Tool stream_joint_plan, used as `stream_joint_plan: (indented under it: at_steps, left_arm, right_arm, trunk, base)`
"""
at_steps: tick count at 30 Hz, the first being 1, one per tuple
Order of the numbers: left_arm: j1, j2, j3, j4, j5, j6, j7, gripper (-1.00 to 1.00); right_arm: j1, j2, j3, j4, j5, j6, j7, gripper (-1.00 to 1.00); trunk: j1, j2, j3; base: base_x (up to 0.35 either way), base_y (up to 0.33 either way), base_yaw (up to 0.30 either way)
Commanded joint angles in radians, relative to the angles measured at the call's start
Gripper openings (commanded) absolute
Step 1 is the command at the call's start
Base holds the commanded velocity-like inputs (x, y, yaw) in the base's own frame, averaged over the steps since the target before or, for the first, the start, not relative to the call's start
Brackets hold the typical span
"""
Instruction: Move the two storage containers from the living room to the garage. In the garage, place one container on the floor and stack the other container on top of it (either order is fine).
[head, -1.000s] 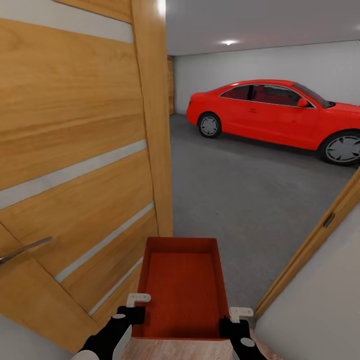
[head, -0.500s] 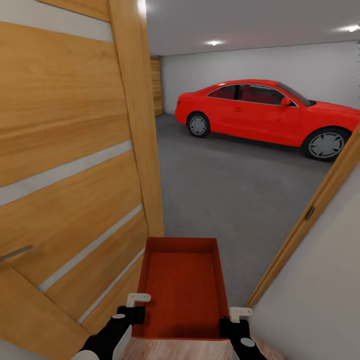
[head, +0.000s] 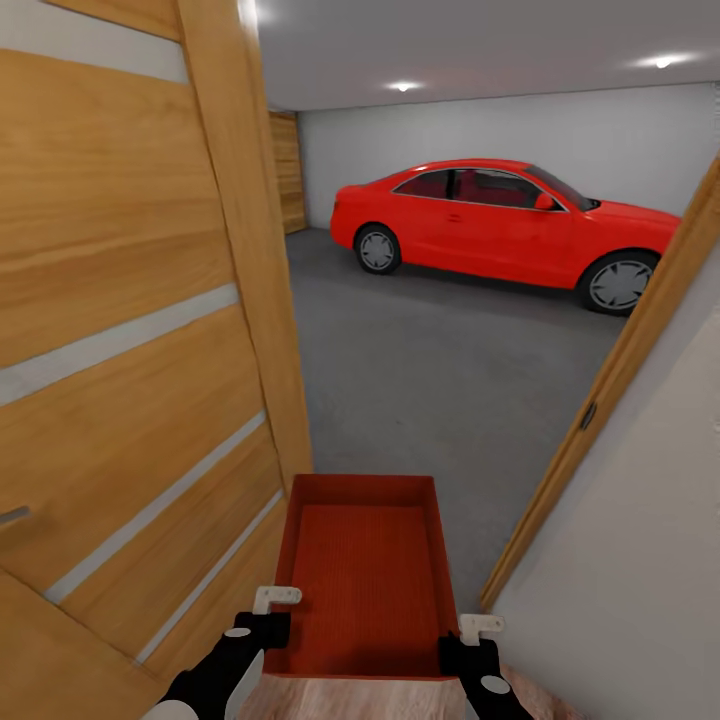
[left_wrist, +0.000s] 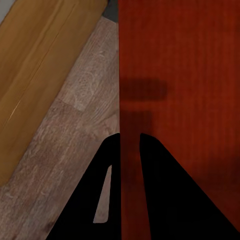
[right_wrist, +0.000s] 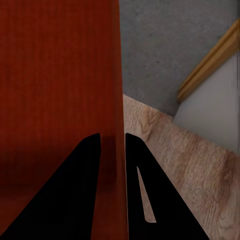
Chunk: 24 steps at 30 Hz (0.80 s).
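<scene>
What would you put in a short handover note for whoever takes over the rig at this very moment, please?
Left gripper: shut on the left long wall of the storage container.
Right gripper: shut on its right long wall; each wrist view shows the wall pinched between the fingers.
The container is carried level in front of the trunk, open side up and empty.
The robot is at the garage doorway: open wooden door on the left, door frame on the right, grey concrete floor and a red car ahead.
Done: one container brought up to the garage.
Left: drive in, set it on the concrete floor, then stack the second container on it.
</scene>
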Motion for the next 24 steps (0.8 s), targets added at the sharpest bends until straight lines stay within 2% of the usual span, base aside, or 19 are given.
stream_joint_plan:
  at_steps: [1, 24]
  left_arm:
    - [0.0, -0.024, -0.011, -0.005, -0.001, 0.006, -0.045, -1.0]
    - [0.0, -0.024, -0.011, -0.005, -0.001, 0.007, -0.045, -1.0]
  right_arm:
    - [0.0, 0.002, -0.011, 0.004, 0.003, 0.016, -0.016, -1.0]
    - [0.0, 0.001, -0.011, 0.004, 0.003, 0.016, -0.016, -1.0]
  trunk:
    - [0.0, -0.001, -0.001]
    - [0.0, -0.001, -0.001]
  base:
    - [0.0, 0.0, -0.136]
    - [0.0, 0.0, -0.126]
